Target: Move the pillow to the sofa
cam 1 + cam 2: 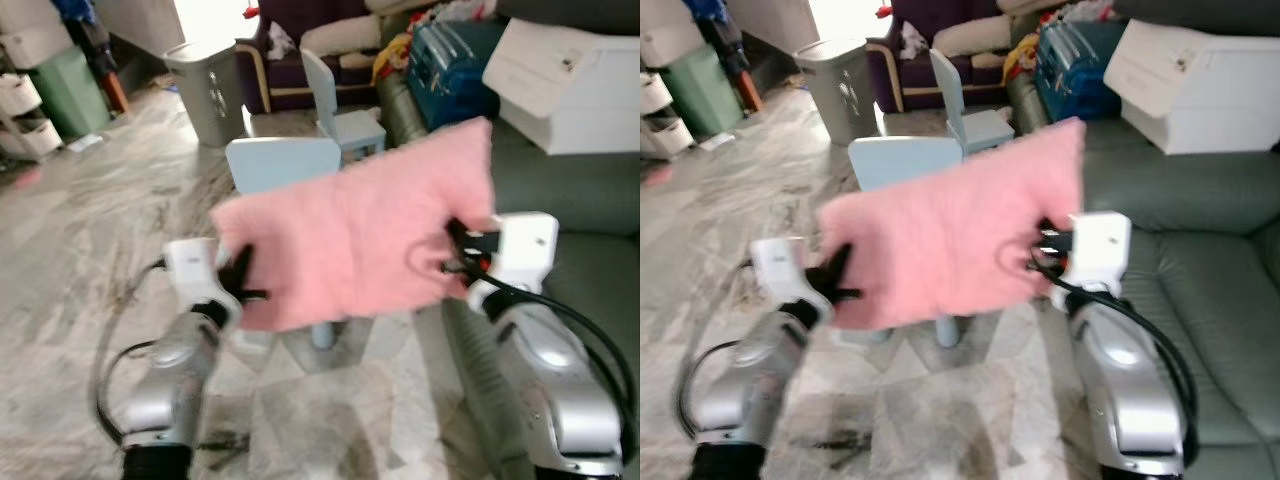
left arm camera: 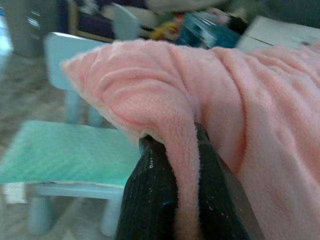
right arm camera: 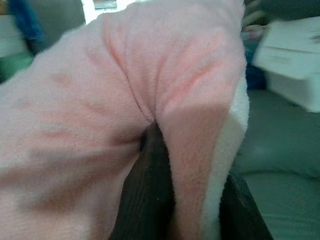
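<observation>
The pink pillow (image 1: 360,235) hangs in the air between the two grippers, stretched out flat with one end raised toward the grey-green sofa (image 1: 1200,260) and the other end lower, away from it. The head views show this whole arrangement: the pillow is held above the marble floor (image 1: 90,230), in front of a small pale-blue chair (image 1: 345,120) and a second pale-blue chair (image 1: 282,160), with the sofa's seat cushions just beside the pillow's raised end. On the sofa beyond the pillow sit a white box (image 1: 1200,85) and a blue case (image 1: 450,70), and a grey bin (image 1: 205,90) stands on the floor well away from the sofa. The wrist views add what the head views blur, namely the grip itself. In the left wrist view the left gripper (image 2: 182,195) has its two black fingers (image 2: 150,200) pressed together on a fold of the pillow's fleece edge, with a pale-blue chair beyond and below it. In the right wrist view the right gripper (image 3: 187,200) is likewise clamped on the pillow, a ridge of pink cloth and a strip of its white lining squeezed between the fingers (image 3: 145,200), and the sofa's cushions lie just past that pinched edge.
</observation>
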